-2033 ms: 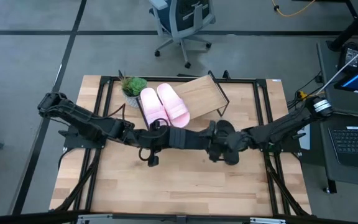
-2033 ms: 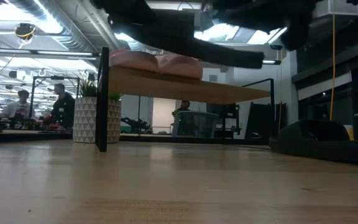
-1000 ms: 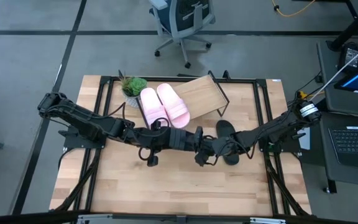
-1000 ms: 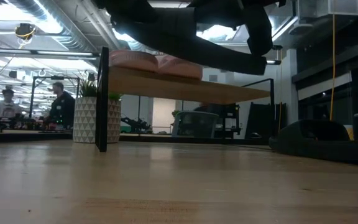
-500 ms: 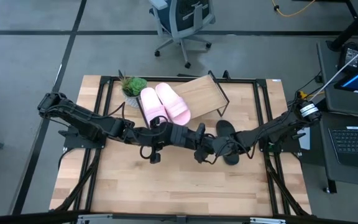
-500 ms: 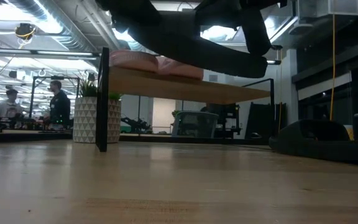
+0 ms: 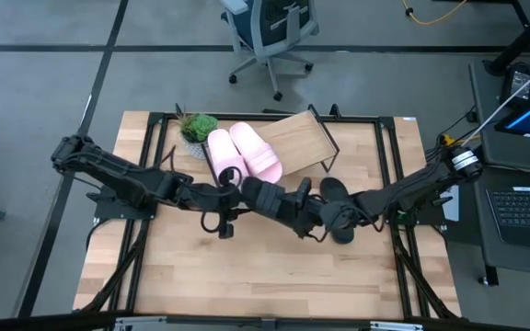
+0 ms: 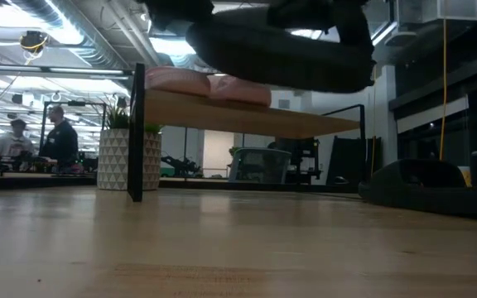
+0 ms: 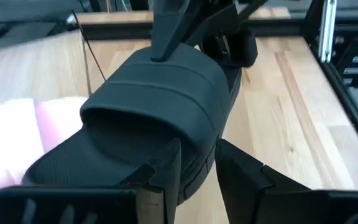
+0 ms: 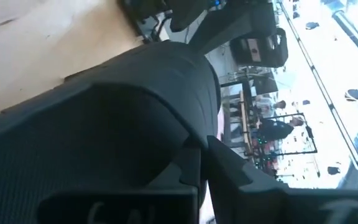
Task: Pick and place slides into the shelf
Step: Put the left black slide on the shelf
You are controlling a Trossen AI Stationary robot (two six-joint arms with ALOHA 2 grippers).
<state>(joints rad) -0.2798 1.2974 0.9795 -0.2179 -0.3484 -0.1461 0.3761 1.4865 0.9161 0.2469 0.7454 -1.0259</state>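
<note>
Two pale pink slide sandals lie side by side on the slanted light-wood shelf board with black wire frame in the high view, toward its plant end, next to a small potted green plant. Both dark arms meet mid-table over the light wooden table: the left gripper is part open and the right gripper holds one end of a black slide sandal just in front of the shelf. A second black slide sandal lies flat on the table under the right arm. Low view: the held black sandal hangs above the table surface, in front of the shelf board; the pink pair sits on top of the board, the white patterned plant pot stands beside the frame post, and the second black sandal rests on the table at far right. People stand in the room behind. Left wrist view: the left gripper has its fingers part open at the sandal's sole edge; a pink sandal shows beside it. Right wrist view: the right gripper has its fingers pinched on the black sandal, which fills most of the view.
</note>
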